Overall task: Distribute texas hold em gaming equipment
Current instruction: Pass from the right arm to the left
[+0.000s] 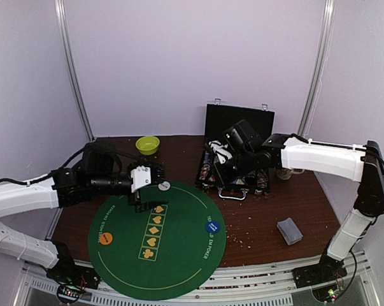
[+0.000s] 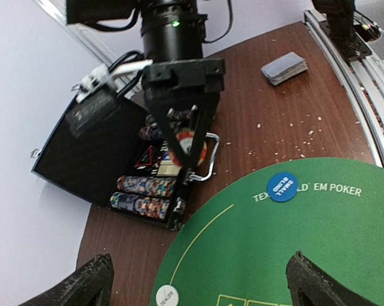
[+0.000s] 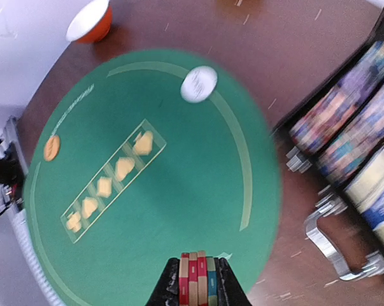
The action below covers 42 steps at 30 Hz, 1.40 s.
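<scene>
Dark wood bench (image 1: 262,213) w/ lilac walls (image 1: 192,64) behind; at its near edge lies a round green mat (image 1: 179,268). On the mat's near-left part sits an orange disc (image 1: 106,238), and on its right side a blue disc (image 1: 211,225) (marked SMALL BLIND). Off the mat to the right, well apart, lies a deck of grey-blue cards (image 1: 290,230). Over the mat's far-left part hangs the left hand (image 2: 201,287), fingers spread wide, nothing in them. At the mat's far rim, near that hand, rests a white disc (image 1: 164,186). Just beyond the mat's far-right edge a black case (image 1: 239,124) stands open w/ rows of chips (image 2: 147,186) inside. Over the case the right hand (image 2: 186,153) is clamped on a small stack of chips (image 3: 195,275). Beyond the mat, furthest back, sits a lime-green bowl (image 1: 147,145).
</scene>
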### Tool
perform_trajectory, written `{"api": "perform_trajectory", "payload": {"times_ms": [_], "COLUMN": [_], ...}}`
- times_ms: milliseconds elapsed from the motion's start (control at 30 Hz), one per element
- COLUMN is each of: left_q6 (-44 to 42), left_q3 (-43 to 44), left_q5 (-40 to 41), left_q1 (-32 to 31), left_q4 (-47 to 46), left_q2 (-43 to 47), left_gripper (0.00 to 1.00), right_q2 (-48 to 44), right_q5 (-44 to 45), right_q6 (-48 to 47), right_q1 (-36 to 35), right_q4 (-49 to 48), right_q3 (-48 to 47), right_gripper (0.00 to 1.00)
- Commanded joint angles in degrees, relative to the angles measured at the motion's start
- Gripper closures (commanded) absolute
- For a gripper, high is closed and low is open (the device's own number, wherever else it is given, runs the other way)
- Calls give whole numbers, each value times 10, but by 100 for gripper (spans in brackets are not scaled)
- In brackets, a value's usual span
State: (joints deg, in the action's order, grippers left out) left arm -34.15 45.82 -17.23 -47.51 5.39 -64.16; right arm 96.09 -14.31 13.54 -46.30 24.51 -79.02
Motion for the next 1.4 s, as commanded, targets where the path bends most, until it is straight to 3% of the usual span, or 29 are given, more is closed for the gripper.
{"api": "perform_trajectory", "payload": {"times_ms": [0, 167, 333, 600, 833, 1133, 1233, 1267, 1367], "left_q6": [-4, 74, 90, 114, 136, 132, 130, 129, 131], "left_q3": [-14, -9, 7, 18, 31, 26, 29, 30, 41], "left_q5": [117, 82, 59, 71, 141, 104, 104, 103, 107], "left_q1": [-91, -108, -125, -133, -138, -137, -138, -138, -137], "left_q4": [-51, -126, -147, -210, -260, -246, -232, -224, -185], "left_q2": [-58, -139, -202, -255, -283, -280, -278, -278, -286], "left_gripper": [2, 2, 3, 17, 42, 98, 100, 100, 100], "right_q2": [-24, -27, -21, -1, 19, 19, 18, 17, 17], "right_q5": [-143, -188, -217, -234, -244, -239, -238, -235, -216], "right_q6": [160, 219, 266, 297, 315, 312, 303, 296, 273], "right_q1": [-26, -45, -48, -51, -51, -45, -41, -40, -32], "right_q4": [-160, -251, -333, -369, -376, -371, -358, -347, -296], "right_q3": [89, 167, 230, 230, 219, 218, 215, 212, 201], "right_gripper": [100, 100, 100, 100, 100, 100, 100, 98, 68]}}
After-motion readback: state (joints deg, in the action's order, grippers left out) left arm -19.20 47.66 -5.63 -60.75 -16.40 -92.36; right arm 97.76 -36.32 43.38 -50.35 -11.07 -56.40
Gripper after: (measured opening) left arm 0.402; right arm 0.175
